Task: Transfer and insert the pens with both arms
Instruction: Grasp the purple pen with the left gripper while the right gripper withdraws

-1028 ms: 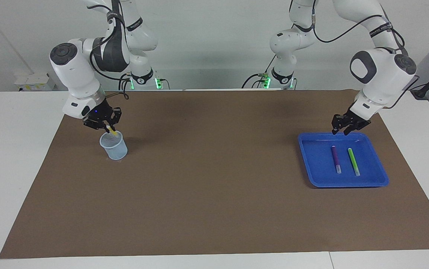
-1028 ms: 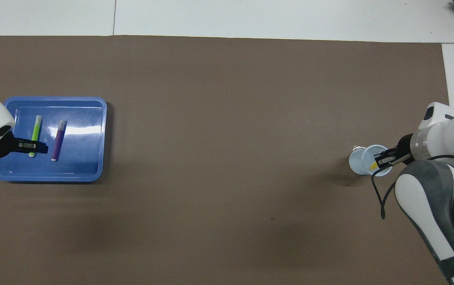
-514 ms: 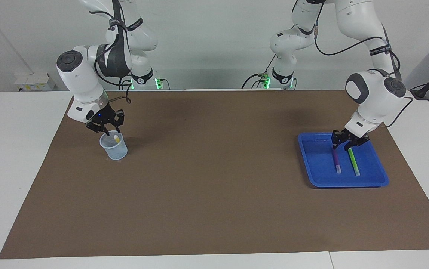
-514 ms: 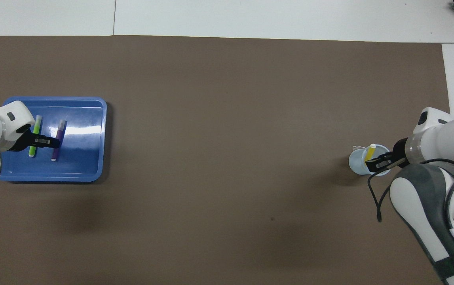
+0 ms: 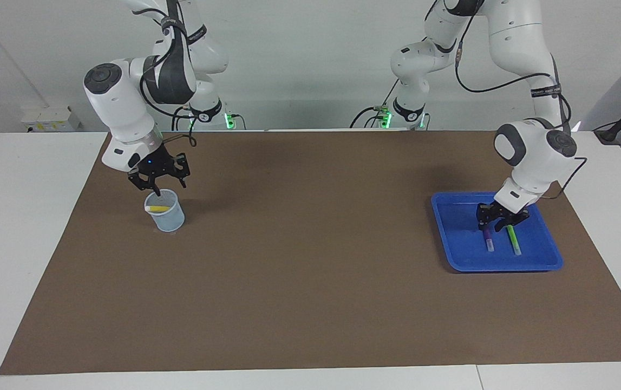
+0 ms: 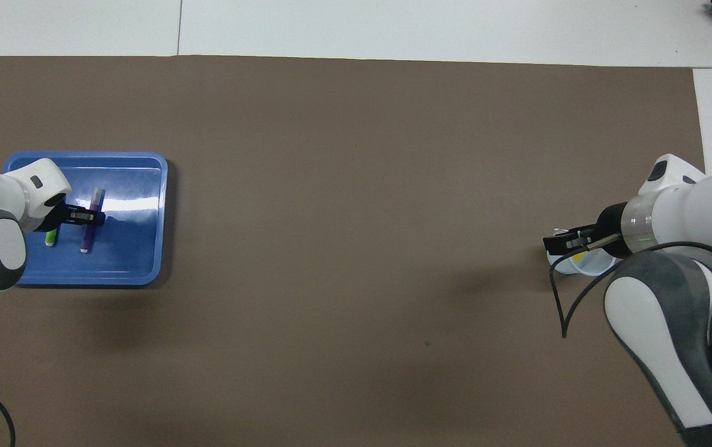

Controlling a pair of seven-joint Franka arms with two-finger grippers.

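Now the right gripper (image 5: 158, 181) hangs just above the pale blue cup (image 5: 165, 215) at the right arm's end of the brown mat (image 5: 310, 292), fingers spread and empty, with the yellow pen (image 5: 157, 208) lying inside the cup. At the left arm's end, the left gripper (image 5: 496, 221) is down in the blue tray (image 5: 453, 238) over the purple pen (image 5: 488, 238); whether it grips the pen cannot be told. Just beside it lies the green pen (image 5: 514, 240).

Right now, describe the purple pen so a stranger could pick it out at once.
Find the blue tray at the left arm's end of the brown mat. Two pens lie side by side in it, with the left hand low over them. The purple pen is the dark one, on the tray's inner side; the green pen is bright lime.
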